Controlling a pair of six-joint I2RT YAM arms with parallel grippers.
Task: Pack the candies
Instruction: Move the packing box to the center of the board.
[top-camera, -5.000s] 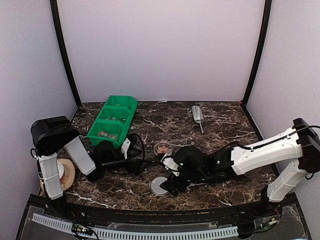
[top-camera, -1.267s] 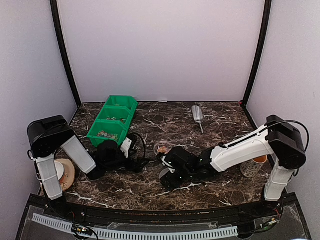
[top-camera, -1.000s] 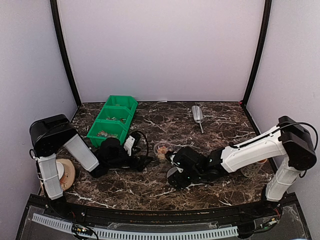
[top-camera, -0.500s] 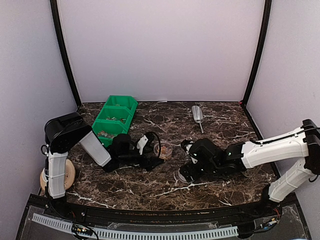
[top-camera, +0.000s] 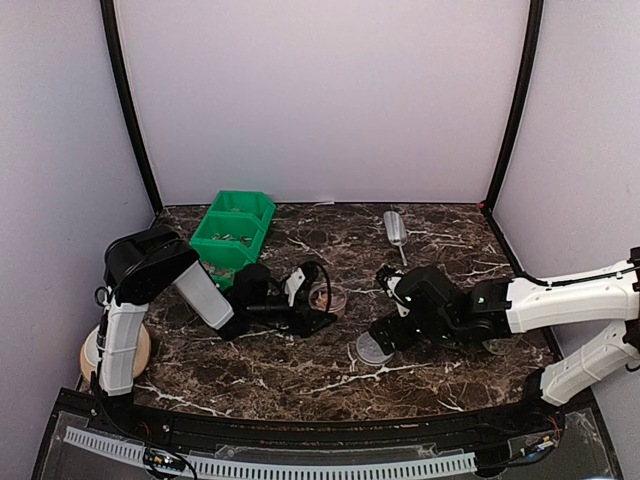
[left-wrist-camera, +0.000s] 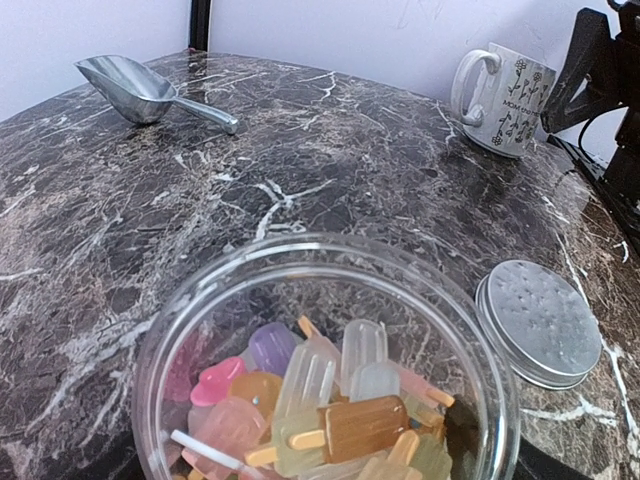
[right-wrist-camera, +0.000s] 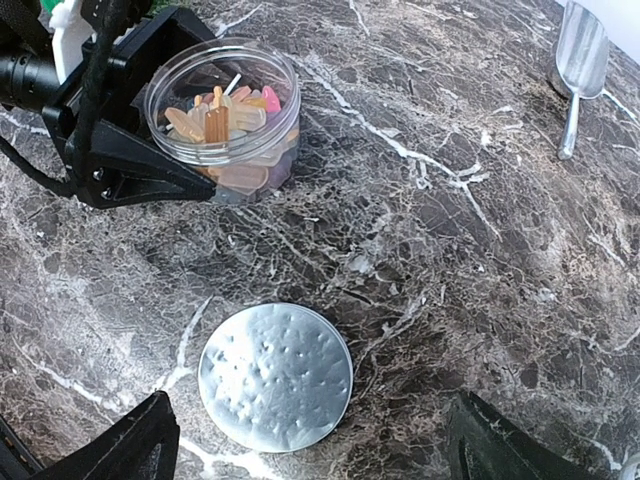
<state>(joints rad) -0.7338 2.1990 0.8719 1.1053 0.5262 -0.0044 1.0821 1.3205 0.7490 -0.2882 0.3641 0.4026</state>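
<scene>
The candies (left-wrist-camera: 340, 420) sit in the open tub (right-wrist-camera: 262, 160) between the left pincer's (right-wrist-camera: 208, 108) jaws — squeezing or not, I cannot tell. The right pincer (right-wrist-camera: 315, 447) hangs spread above the lid (right-wrist-camera: 275, 375) — a skewed pinch could skid it.

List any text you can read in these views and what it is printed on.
"MOM": on the white mug, among flower drawings; the letters after it are too blurred to read.
No text shows on the metal lid, the scoop or the clear jar.
</scene>
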